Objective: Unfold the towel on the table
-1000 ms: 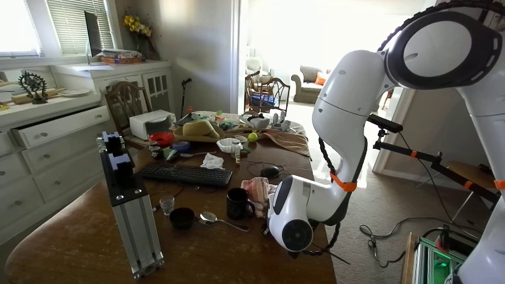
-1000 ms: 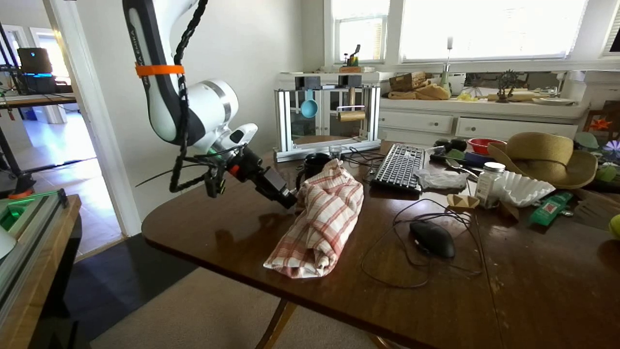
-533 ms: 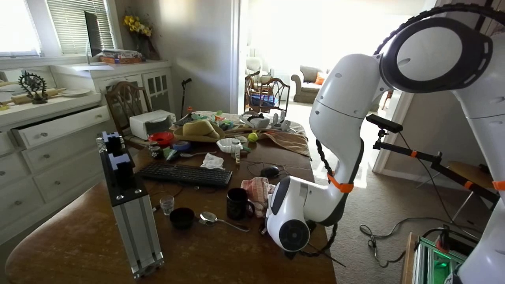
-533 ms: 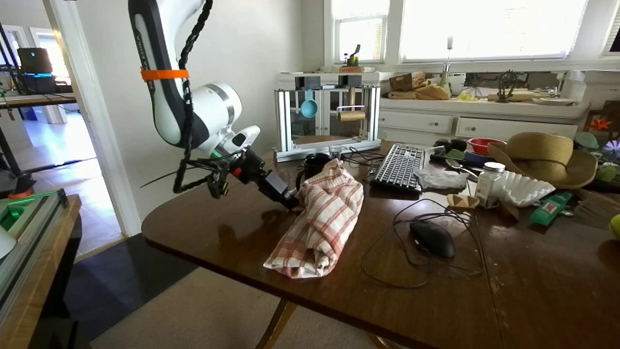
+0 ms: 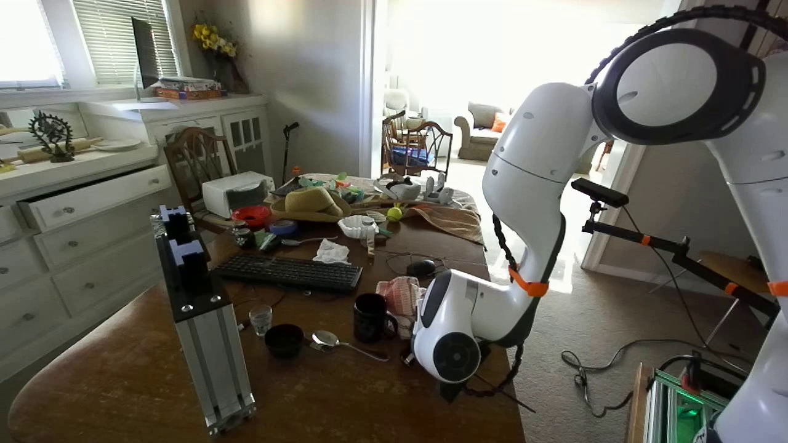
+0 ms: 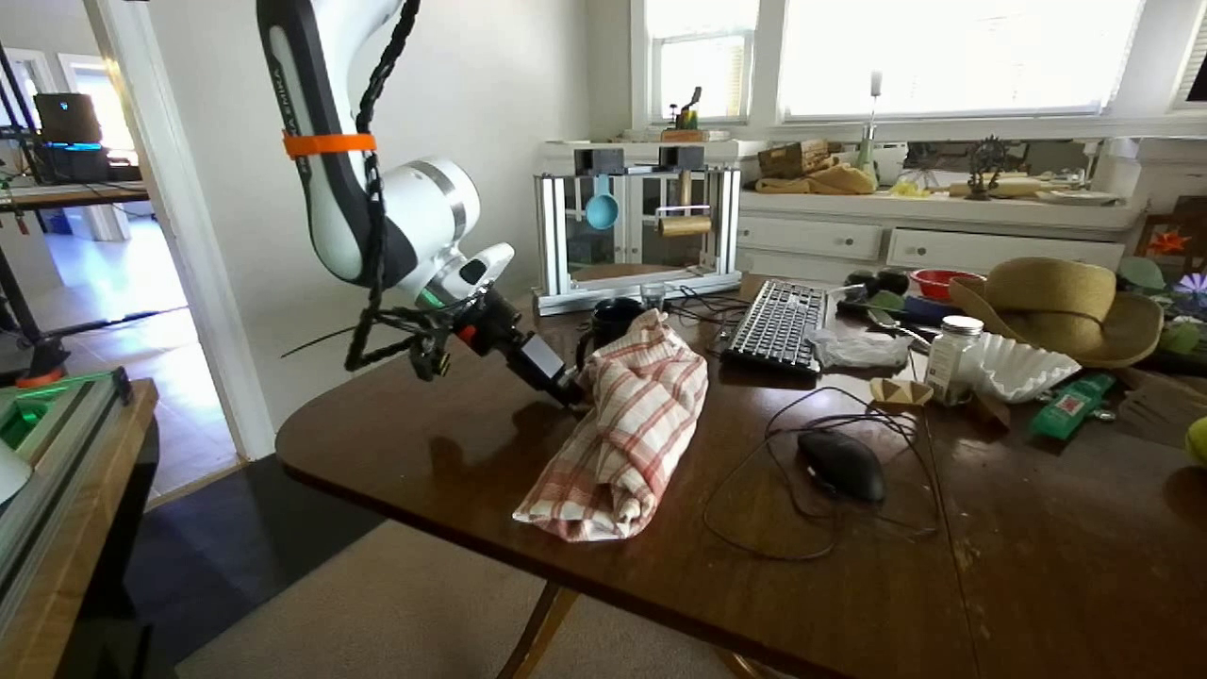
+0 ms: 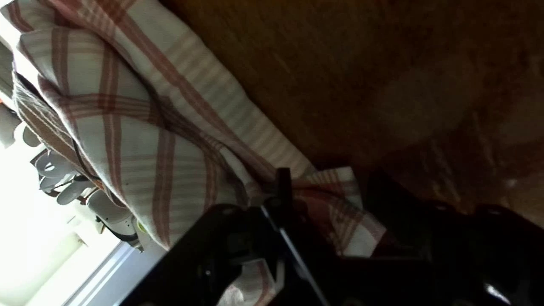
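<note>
The towel is white with red stripes. It lies bunched and folded in a long heap on the wooden table, in an exterior view. In an exterior view the mug and arm partly hide it. My gripper points down at the towel's side nearest the mug, low by the table. In the wrist view the gripper is open, its dark fingers spread apart. A loose towel corner lies between them. The left finger is against or very near the main towel heap; contact is unclear.
A black mug stands close beside the towel and gripper. A spoon, dark bowl and glass are nearby. A keyboard, a mouse with cable and a metal frame also stand on the table.
My gripper has moved slightly toward the towel, with the arm shifting a little the same way. The towel shows no visible movement.
</note>
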`<state>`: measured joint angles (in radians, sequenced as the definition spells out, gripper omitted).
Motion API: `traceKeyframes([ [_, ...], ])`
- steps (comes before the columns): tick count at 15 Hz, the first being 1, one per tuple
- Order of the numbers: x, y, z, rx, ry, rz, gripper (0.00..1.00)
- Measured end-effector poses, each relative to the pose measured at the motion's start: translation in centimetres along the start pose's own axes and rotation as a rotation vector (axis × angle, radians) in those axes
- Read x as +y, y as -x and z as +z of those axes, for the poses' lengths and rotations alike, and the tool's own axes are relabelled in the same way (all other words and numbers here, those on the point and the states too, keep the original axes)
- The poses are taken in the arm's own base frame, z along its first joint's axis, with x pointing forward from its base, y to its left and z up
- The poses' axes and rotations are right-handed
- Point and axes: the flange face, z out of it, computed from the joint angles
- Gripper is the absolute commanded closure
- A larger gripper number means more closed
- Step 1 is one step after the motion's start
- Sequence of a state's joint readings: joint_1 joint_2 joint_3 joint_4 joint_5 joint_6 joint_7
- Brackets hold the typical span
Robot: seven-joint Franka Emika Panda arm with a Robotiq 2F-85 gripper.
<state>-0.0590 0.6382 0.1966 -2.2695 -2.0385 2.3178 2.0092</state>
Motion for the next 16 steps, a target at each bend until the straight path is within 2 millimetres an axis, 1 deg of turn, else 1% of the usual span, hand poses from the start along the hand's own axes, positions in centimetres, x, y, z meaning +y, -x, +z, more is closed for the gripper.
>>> traceKeyframes([
  [4, 0.1, -0.6, 0.2, -0.007, -0.023, -0.010, 0.46],
  [8, 0.1, -1.2, 0.4, -0.009, -0.038, -0.034, 0.46],
  [10, 0.2, -1.3, 0.6, -0.015, -0.046, -0.041, 0.48],
  [11, 0.2, -1.3, 0.7, -0.019, -0.050, -0.041, 0.47],
  [12, 0.2, -1.3, 0.8, -0.022, -0.054, -0.042, 0.48],
  [13, 0.2, -1.3, 0.9, -0.025, -0.057, -0.042, 0.46],
  [16, 0.4, -1.4, 1.0, -0.032, -0.054, -0.038, 0.44],
])
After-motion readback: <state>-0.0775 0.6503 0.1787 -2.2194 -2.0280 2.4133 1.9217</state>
